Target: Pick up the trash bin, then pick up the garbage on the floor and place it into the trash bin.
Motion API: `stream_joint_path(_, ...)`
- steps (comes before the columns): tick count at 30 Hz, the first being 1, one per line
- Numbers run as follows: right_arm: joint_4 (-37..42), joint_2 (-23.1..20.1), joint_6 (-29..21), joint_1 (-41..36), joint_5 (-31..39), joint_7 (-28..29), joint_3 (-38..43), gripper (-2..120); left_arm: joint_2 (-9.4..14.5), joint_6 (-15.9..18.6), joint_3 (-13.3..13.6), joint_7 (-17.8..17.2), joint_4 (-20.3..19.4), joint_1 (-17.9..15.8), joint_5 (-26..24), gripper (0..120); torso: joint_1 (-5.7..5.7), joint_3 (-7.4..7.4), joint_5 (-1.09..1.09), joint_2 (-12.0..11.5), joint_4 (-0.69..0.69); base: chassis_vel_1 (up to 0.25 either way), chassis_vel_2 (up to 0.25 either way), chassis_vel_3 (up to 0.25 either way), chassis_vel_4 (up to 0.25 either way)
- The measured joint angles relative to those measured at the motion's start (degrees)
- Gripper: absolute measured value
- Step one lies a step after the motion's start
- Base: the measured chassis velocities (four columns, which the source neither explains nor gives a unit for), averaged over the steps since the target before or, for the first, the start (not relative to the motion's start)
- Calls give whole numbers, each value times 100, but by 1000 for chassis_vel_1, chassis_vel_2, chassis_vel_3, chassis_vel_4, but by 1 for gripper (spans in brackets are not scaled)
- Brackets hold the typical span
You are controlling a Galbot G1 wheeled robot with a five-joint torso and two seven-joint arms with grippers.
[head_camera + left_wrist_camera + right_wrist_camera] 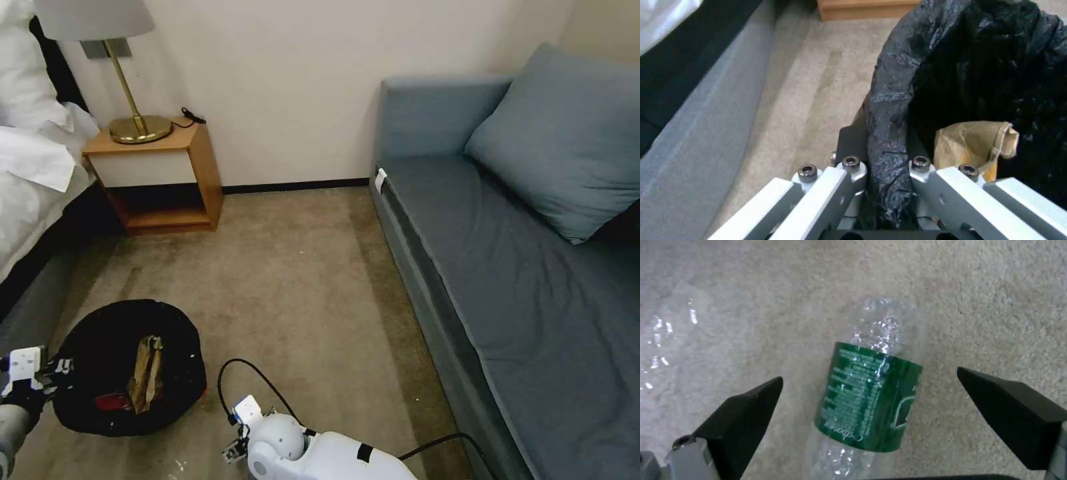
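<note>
From the head view, the trash bin (127,367) sits low at the robot's left over the carpet (300,267), between the bed (33,173) and the sofa (533,267). The left end effector (50,373) is at the bin's left rim. Inside the black liner lie a crumpled brown paper wrapper (147,373) and a red scrap (110,402). The right arm reaches down in front of the robot, its right end effector (233,452) close to the floor.

In the left wrist view, the left end effector (887,166) is closed on the bin's rim, with the black bag (893,110) pinched between its fingers (853,143); the brown paper wrapper (973,146) lies just inside. I'd keep that grip firm and the bin level so nothing spills.

In the right wrist view, the right end effector (869,386) is spread wide, one dark fingertip on either side of the clear bottle (871,400) with its green label, which lies flat on the carpet. The fingertips are not touching it. To my eye the label band is the best place to close, since the clear crumpled plastic looks slippery and soft. Coming straight down until the tips flank the widest part, then closing gently, should stop the bottle rolling away or squirting out.
</note>
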Motion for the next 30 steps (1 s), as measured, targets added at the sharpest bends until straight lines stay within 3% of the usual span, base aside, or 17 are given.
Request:
stream_joint_path(4,-199,24,16,0,-130,-133,35,91,4,2,-14,0,0,12,-2,5,0,0,0,0,0,0,0,0,0)
stream_joint_path(6,-317,34,24,-15,-222,-244,89,79,7,1,-20,2,1,20,-3,5,0,0,0,0,0,0,0,0,0)
stream_joint_path(10,-424,62,30,-47,-280,-373,200,69,16,2,-31,6,1,28,-5,5,0,0,0,0,0,0,0,0,0)
stream_joint_path(12,-460,49,39,-48,-318,-481,225,57,31,2,-42,9,1,40,-8,5,0,0,0,0,0,0,0,0,0)
stream_joint_path(18,-460,22,57,-87,-410,-574,236,36,44,2,-48,9,-5,48,-16,5,0,0,1,0,0,0,0,0,0)
stream_joint_path(26,-213,-42,55,-190,-437,-576,398,22,17,2,-48,9,-17,58,-18,5,0,0,0,0,1,0,0,0,0)
stream_joint_path(30,129,-117,55,-236,-369,-488,697,22,-37,1,-49,9,-28,66,-14,5,0,0,1,0,1,0,0,0,0)
